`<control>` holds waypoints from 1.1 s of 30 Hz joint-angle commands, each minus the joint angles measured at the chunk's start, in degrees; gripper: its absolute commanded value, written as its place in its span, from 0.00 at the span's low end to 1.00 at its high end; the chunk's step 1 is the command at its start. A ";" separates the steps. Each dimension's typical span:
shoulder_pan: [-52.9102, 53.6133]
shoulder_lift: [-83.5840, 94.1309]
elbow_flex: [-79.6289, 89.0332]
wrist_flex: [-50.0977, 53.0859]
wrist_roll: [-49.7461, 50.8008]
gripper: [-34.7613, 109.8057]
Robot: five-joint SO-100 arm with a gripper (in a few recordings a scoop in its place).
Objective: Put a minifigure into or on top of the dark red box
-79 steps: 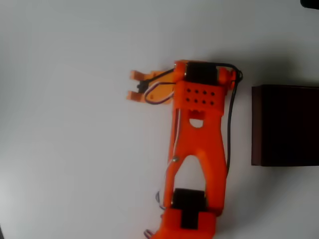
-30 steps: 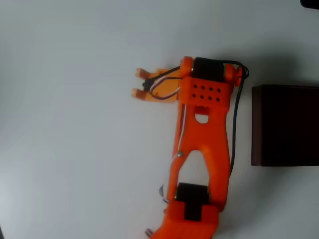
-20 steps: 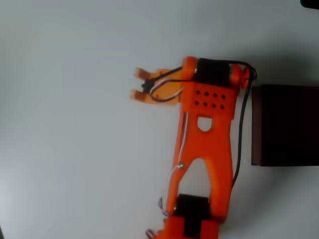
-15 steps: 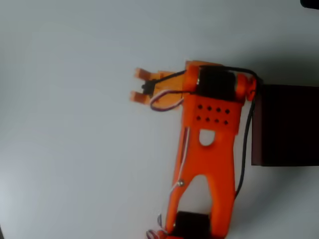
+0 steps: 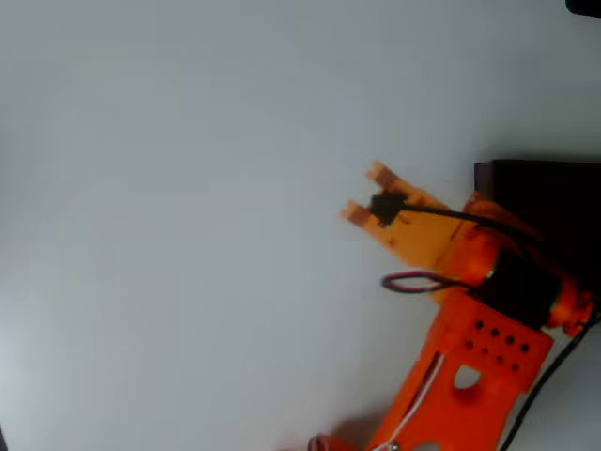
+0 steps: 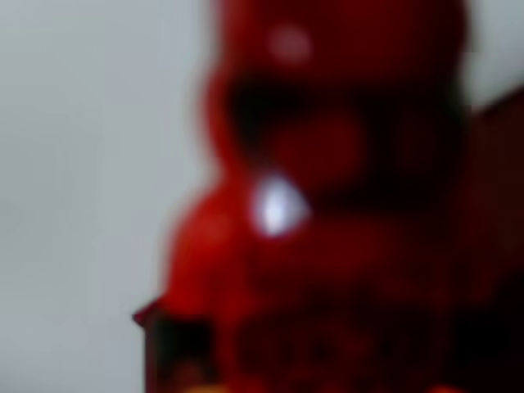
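In the overhead view the two orange fingertips (image 5: 376,173) stand a little apart and point to the upper left, and the gripper (image 5: 365,192) hangs over the bare white table (image 5: 169,235). From above I see nothing between the tips. In the wrist view a very blurred red shape, the minifigure (image 6: 327,205), sits right in front of the lens – round at the top, with dark bands and one bright spot. It seems to be held by the gripper, but whether the fingers really clamp it I cannot tell.

Behind the fingers the orange arm (image 5: 470,366) runs down to the lower right. The box (image 5: 554,193) lies at the right edge, just beside the gripper – the arm covers its lower left part.
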 commanded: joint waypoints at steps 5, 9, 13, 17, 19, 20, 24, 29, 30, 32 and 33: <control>13.10 -9.14 -12.39 -1.32 2.29 0.24; 18.19 -20.57 -26.46 1.23 3.78 0.24; 20.74 -30.67 -37.44 3.69 4.83 0.24; 21.18 -36.91 -41.40 4.04 6.24 0.24; 21.18 -38.50 -42.01 4.75 7.12 0.27; 21.18 -38.67 -41.84 5.10 7.38 0.30; 20.74 -38.06 -40.78 5.36 8.17 0.40; 19.86 -32.43 -37.27 5.80 4.75 0.40; 19.42 -29.88 -35.07 5.80 4.22 0.40; 18.19 -22.94 -29.27 5.36 2.64 0.39; 17.23 -18.63 -25.40 4.66 1.85 0.39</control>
